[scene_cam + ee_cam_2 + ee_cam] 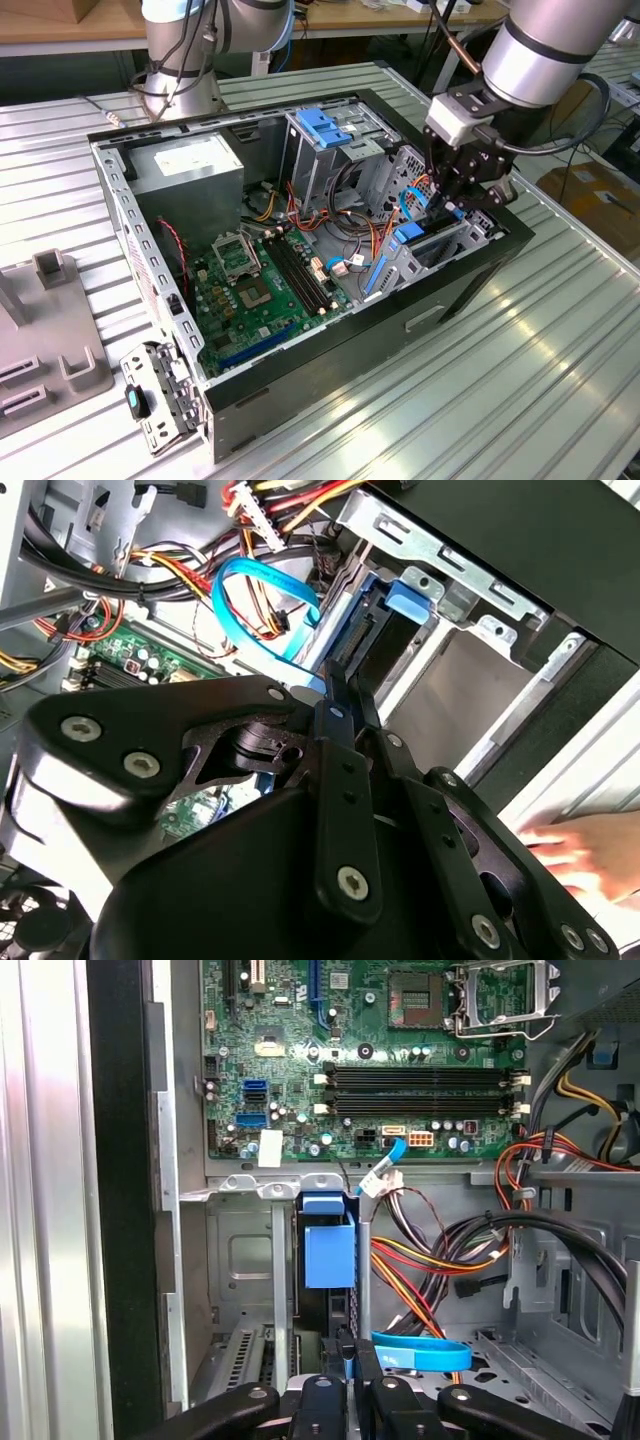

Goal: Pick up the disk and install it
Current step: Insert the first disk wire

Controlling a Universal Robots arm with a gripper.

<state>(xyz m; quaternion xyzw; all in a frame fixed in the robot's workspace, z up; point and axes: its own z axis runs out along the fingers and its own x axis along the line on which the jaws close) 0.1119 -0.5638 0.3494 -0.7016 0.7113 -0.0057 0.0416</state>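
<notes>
The disk, dark with a bright blue carrier, stands on edge in the grey drive bay at the end of the open computer case on the exterior view's right. My gripper reaches down into that bay from above. In both wrist views the black fingers sit close together on the dark end of the disk, whose blue tab points away from them. The gripper looks shut on the disk, which sits between the bay's metal rails.
A blue data cable and bundles of red, yellow and black wires lie right beside the bay. The motherboard covers part of the case floor. A person's hand rests outside the case wall. A grey fixture stands at the exterior view's left.
</notes>
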